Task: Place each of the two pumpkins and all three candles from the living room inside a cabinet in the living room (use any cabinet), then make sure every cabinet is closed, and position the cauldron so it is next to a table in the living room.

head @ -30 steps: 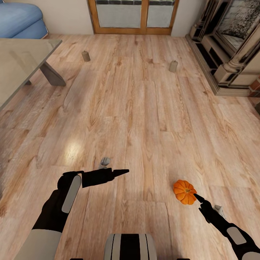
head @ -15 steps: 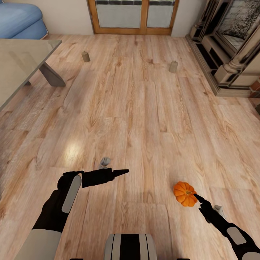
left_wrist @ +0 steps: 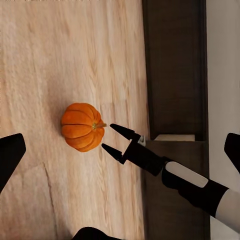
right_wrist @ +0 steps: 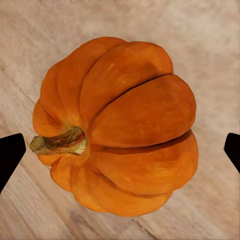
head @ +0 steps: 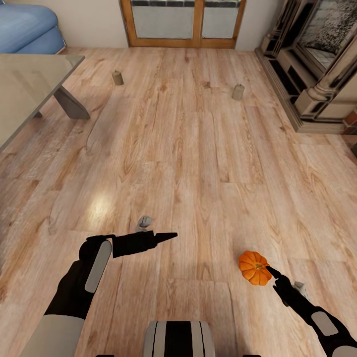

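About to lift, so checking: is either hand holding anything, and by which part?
Nothing held. Right hand is open beside the pumpkin, not closed on it; left hand is empty.

You see one ribbed orange pumpkin (head: 254,267) on its side on the floor, two candles (head: 117,78) (head: 238,91) upright far ahead.

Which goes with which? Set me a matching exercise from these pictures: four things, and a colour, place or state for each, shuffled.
Things:
1. pumpkin
2. sofa
3. right gripper
4. table

Descriptions:
a. open, fingertips close beside the pumpkin
b. grey glossy top, at the left of the head view
c. orange, on the wooden floor
d. blue, in the far left corner

Pairs: 1-c, 2-d, 3-a, 4-b
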